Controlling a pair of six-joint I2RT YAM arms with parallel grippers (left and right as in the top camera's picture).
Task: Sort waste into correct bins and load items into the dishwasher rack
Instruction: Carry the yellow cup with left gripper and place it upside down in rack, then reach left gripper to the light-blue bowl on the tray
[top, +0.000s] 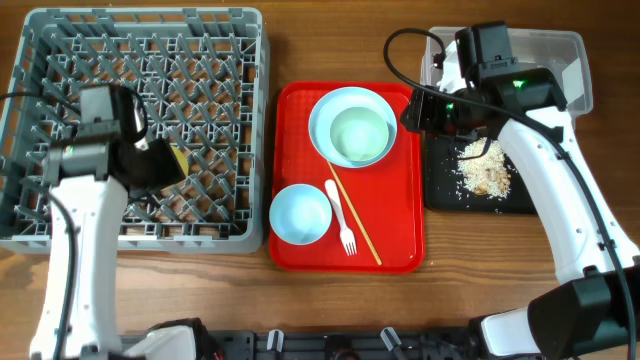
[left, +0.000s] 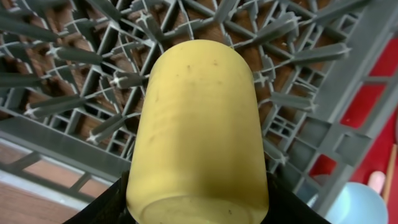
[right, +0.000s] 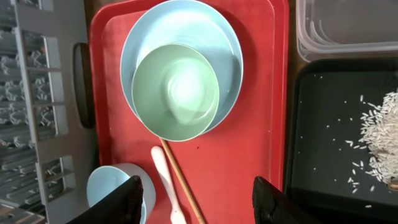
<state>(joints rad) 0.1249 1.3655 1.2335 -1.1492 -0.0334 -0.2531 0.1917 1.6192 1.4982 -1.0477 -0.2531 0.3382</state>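
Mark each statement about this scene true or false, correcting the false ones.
1. The left gripper holds the yellow cup above the dishwasher rack. True.
2. The fork lies inside the dishwasher rack. False: it lies on the red tray beside the chopstick.
3. A mint bowl sits on the plate. True.
4. The food scraps lie on the red tray. False: they lie in the black tray.
5. The right gripper grips the chopstick. False: it is open, holding nothing.
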